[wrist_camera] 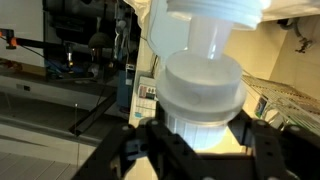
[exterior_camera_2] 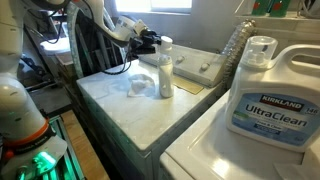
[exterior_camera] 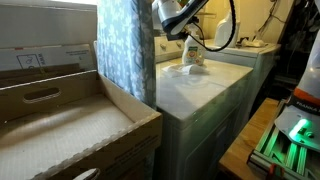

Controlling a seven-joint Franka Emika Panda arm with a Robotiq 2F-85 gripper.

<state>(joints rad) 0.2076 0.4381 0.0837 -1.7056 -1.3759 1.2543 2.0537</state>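
Note:
A white plastic bottle [exterior_camera_2: 165, 72] with a wide white cap stands upright on the pale top of a washing machine [exterior_camera_2: 120, 110]. It also shows in an exterior view [exterior_camera: 192, 56]. My gripper [exterior_camera_2: 155, 42] reaches in level with the cap, and it shows near the top of an exterior view [exterior_camera: 183, 30]. In the wrist view my gripper [wrist_camera: 203, 135] has a black finger on each side of the bottle's cap [wrist_camera: 204, 95], and both fingers look pressed against it. A crumpled white cloth [exterior_camera_2: 139, 84] lies beside the bottle's base.
A large Kirkland UltraClean detergent jug [exterior_camera_2: 265, 100] stands on the neighbouring machine in the foreground. A silver ribbed duct hose stands behind. Open cardboard boxes [exterior_camera: 60, 120] and a patterned curtain [exterior_camera: 125, 50] stand beside the washer. Green-lit equipment [exterior_camera: 290, 135] sits low nearby.

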